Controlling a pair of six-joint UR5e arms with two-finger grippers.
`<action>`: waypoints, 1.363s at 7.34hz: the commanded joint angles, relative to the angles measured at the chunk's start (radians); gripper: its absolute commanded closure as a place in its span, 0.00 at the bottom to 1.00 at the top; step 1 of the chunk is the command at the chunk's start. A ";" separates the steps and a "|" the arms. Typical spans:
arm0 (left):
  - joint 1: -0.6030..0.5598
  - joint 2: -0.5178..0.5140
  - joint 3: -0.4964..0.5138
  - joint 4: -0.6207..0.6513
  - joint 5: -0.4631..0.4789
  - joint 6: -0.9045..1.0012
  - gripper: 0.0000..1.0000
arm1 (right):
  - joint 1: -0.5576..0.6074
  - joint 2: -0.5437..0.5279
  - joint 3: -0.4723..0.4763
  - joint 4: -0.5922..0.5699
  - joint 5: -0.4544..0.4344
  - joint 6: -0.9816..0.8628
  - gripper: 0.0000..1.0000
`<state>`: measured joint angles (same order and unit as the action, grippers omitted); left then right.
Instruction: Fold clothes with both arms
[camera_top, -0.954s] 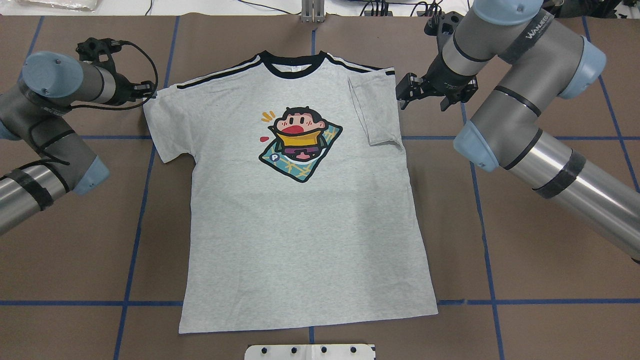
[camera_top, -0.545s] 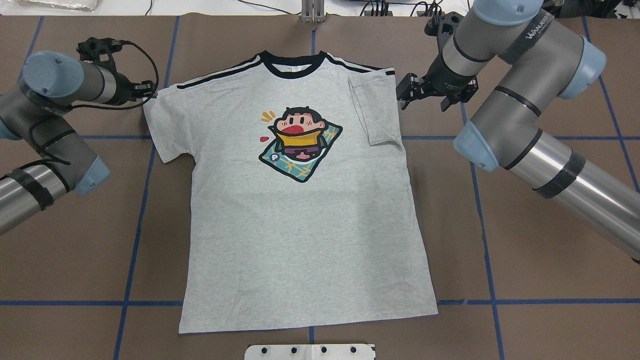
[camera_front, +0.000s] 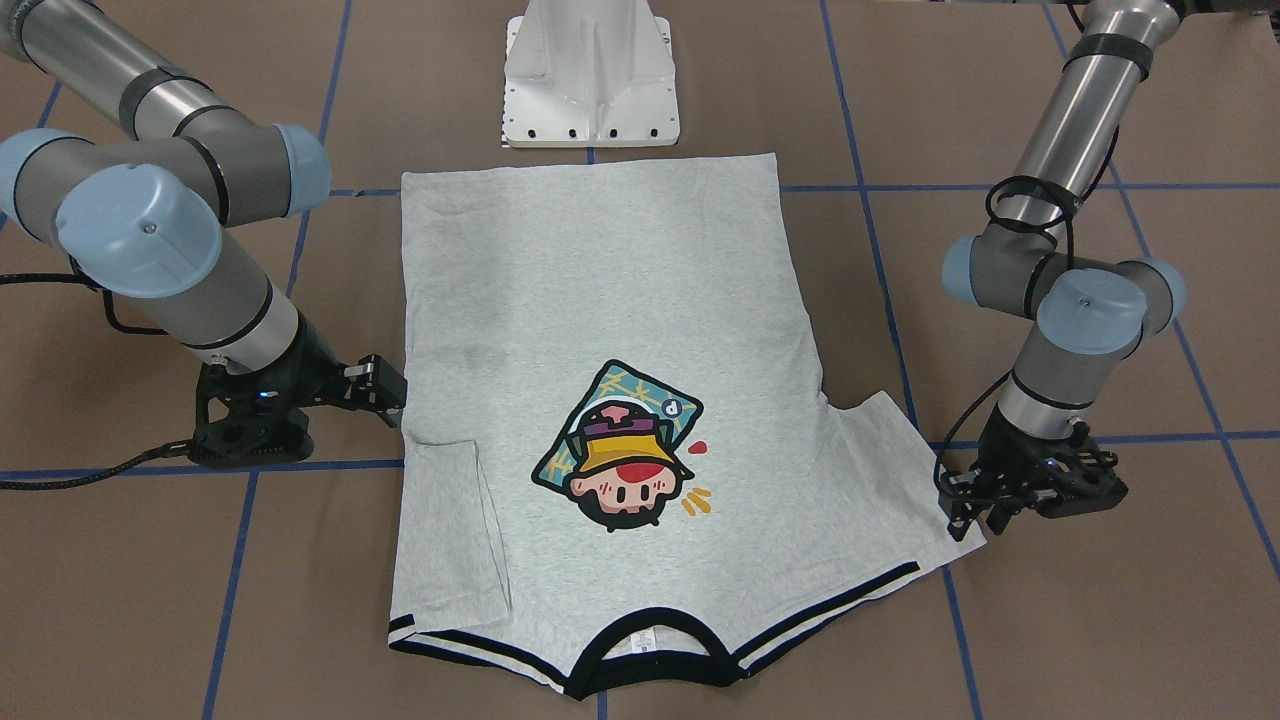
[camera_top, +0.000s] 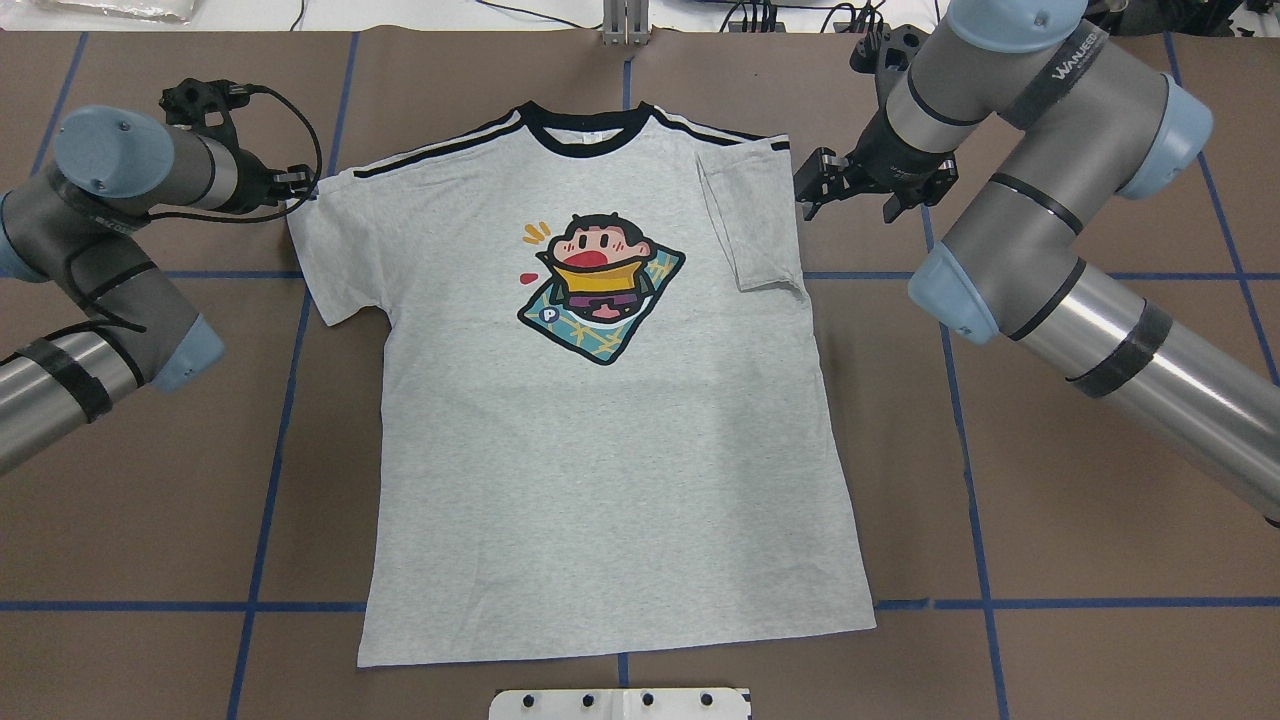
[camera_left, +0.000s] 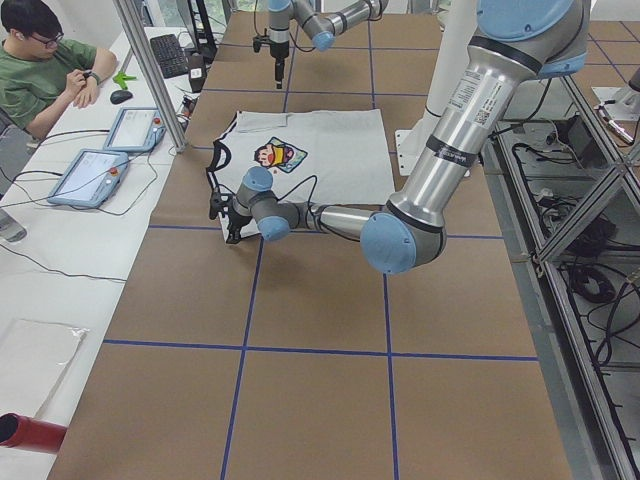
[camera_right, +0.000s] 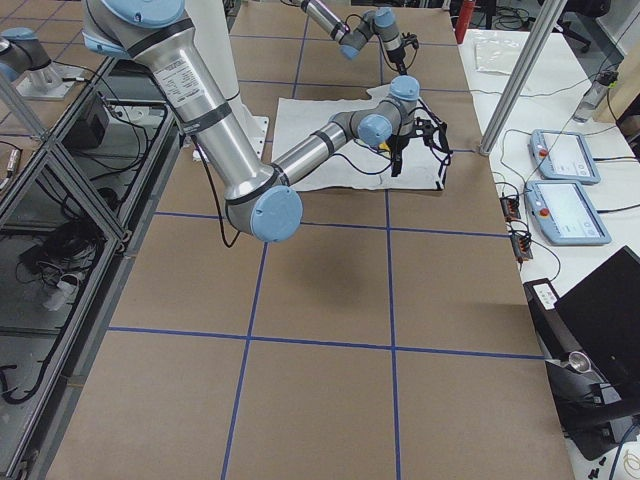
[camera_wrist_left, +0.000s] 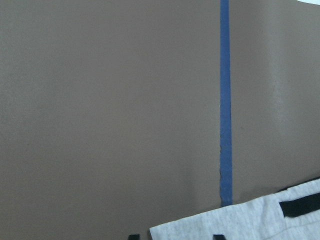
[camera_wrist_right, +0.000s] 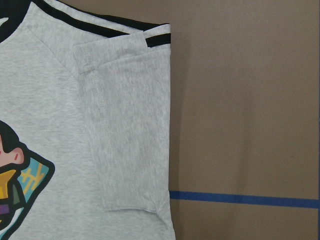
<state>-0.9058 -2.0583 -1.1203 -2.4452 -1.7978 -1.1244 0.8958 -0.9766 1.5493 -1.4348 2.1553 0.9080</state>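
**A:** Start at the bottom of the overhead frame. Why is the T-shirt (camera_top: 600, 480) laid like that?

**B:** It lies flat with the print (camera_top: 600, 290) up and the hem lowest in frame, mid-frame on the brown papered surface (camera_top: 1050, 450). That way each sleeve faces one arm. The cloth is thin, matte heather-grey knit, and it lies almost without a wrinkle.

**A:** And higher up?

**B:** On the right of the frame, the right sleeve (camera_top: 750, 220) is folded inward onto the chest as a tidy flap. The right end effector (camera_top: 806, 190) hovers just beside the fold, apparently parted and holding nothing.

**A:** The other side?

**B:** At upper left, the left sleeve (camera_top: 330, 250) is spread out. The left end effector (camera_top: 298, 185) sits at its outer corner. Its jaws are apart, with one tip over cloth and one off it. I'd judge it's ready to pinch and mirror that fold. Furthest up are the black collar trim (camera_top: 585, 135) and the double shoulder stripes.
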 joint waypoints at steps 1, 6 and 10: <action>0.001 0.000 0.002 0.000 0.000 0.000 0.43 | 0.002 -0.001 0.000 -0.001 0.000 -0.001 0.00; 0.007 0.000 0.004 -0.002 0.000 0.000 0.45 | 0.002 -0.002 0.000 -0.001 0.000 -0.001 0.00; 0.007 0.000 -0.004 0.005 -0.005 -0.002 0.81 | 0.002 -0.002 0.000 -0.001 0.000 -0.001 0.00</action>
<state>-0.8990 -2.0586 -1.1204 -2.4435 -1.7995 -1.1259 0.8974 -0.9786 1.5493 -1.4358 2.1552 0.9062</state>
